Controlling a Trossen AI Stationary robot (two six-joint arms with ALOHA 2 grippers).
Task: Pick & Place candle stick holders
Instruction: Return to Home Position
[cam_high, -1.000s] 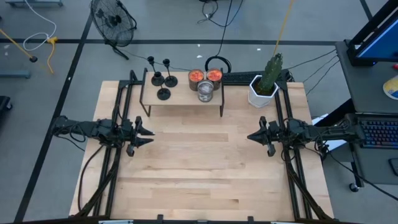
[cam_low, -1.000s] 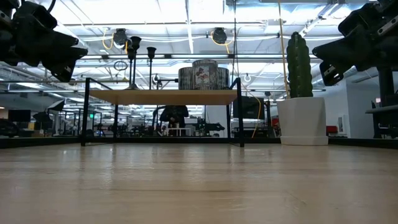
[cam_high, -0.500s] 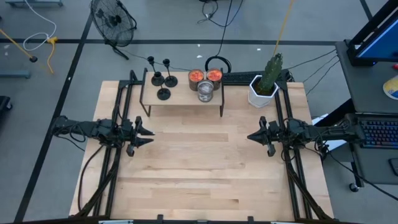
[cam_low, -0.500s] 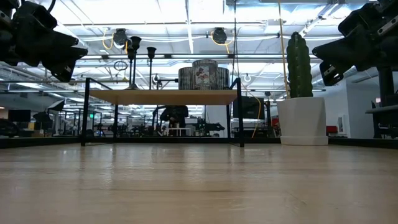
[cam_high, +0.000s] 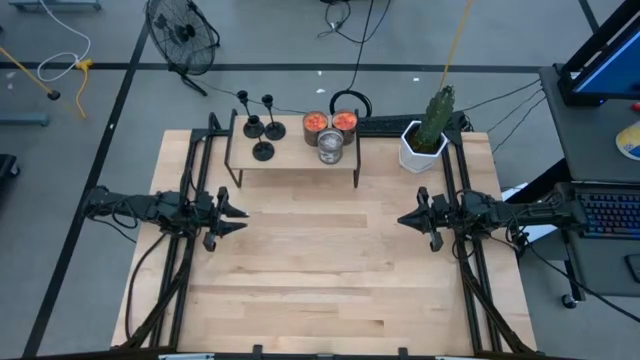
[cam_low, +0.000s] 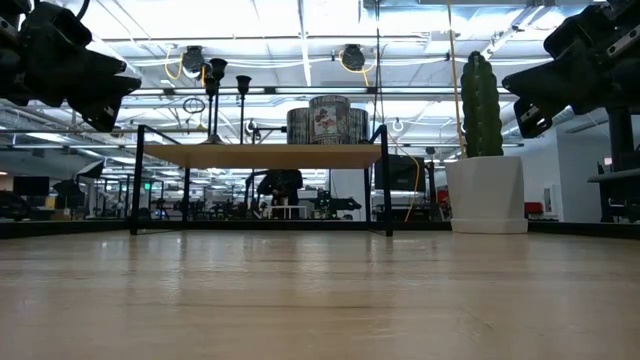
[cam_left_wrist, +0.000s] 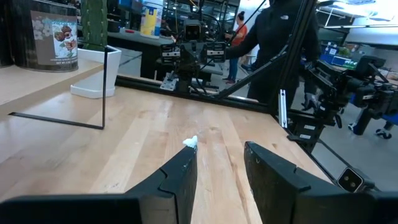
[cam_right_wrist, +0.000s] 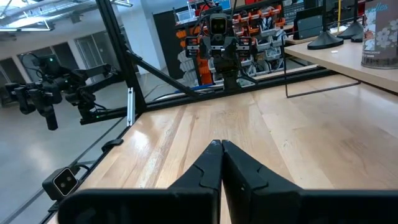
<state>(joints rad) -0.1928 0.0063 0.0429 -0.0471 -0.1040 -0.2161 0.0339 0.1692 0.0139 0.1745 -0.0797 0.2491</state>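
Counter (cam_high: 330, 285) carries shelf (cam_high: 300, 160) at its far edge. Left gripper (cam_left_wrist: 219, 154) sits at the left edge, fingers apart, holding nothing. Right gripper (cam_right_wrist: 217, 144) sits at the right edge, fingers pressed together, also empty. No shift in either arm over the last second, so both appear homed. All three candle stick holders (cam_high: 262, 150) stand on the shelf's left end. Task judged complete.

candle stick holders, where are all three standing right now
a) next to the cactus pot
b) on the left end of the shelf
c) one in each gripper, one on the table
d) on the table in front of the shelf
B: the high view shows the three candle stick holders on the left end of the shelf, beside the cans; the left gripper and right gripper hold nothing.
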